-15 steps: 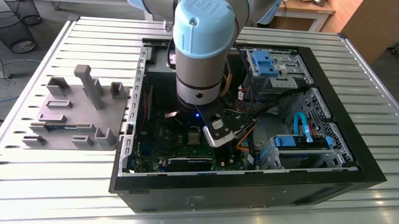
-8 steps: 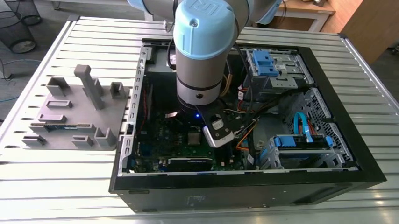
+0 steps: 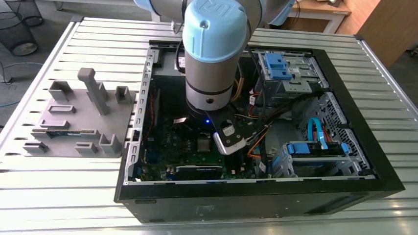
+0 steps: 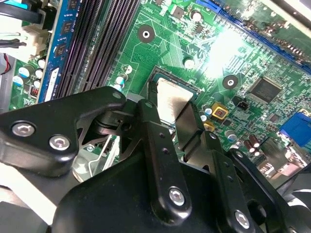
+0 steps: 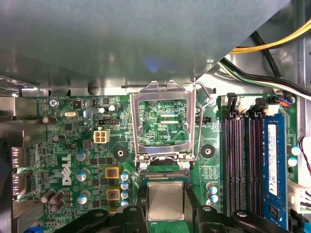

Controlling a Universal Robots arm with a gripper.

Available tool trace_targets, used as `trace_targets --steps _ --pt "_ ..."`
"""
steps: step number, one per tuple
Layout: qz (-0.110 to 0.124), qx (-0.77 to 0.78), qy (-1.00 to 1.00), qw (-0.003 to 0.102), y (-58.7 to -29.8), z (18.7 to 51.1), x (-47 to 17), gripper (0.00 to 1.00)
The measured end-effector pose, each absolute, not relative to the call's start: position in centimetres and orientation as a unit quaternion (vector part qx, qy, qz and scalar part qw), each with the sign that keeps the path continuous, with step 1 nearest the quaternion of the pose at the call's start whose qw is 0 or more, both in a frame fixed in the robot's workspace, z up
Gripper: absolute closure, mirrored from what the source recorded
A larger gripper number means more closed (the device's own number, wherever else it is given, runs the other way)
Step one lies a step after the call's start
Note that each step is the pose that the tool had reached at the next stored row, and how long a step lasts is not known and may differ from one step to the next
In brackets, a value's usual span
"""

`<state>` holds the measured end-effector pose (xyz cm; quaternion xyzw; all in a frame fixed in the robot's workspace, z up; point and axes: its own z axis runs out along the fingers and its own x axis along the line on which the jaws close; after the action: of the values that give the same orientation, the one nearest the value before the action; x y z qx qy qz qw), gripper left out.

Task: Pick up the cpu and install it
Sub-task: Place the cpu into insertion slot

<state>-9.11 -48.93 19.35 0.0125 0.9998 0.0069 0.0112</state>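
The cpu (image 4: pixel 171 94), a small square chip with a shiny silver top, sits between my two black fingers (image 4: pixel 154 131) directly over the dark socket frame (image 4: pixel 192 88) on the green motherboard. In the first wrist view the cpu (image 5: pixel 166 200) lies level at the socket's edge (image 5: pixel 165 174), with my gripper (image 5: pixel 166 206) shut on its two opposite sides. The socket's silver load plate (image 5: pixel 163 92) is swung open beyond it. Whether the chip rests fully in the socket I cannot tell. In the exterior view my arm (image 3: pixel 209 63) reaches down into the open computer case (image 3: pixel 365 161).
Black memory slots (image 5: pixel 240 160) and a blue memory stick (image 5: pixel 273 165) run beside the socket. Yellow and black cables (image 5: pixel 272 46) cross above. A grey fixture tray (image 3: pixel 78 117) stands on the slatted table at the exterior view's left. Drive bays (image 3: pixel 287 68) fill the case's other side.
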Motion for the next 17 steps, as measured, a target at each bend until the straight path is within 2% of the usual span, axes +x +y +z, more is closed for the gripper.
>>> trace_targets --steps 17 --pt "0.008 0.011 1.000 0.011 -48.93 19.16 -9.10 0.58"
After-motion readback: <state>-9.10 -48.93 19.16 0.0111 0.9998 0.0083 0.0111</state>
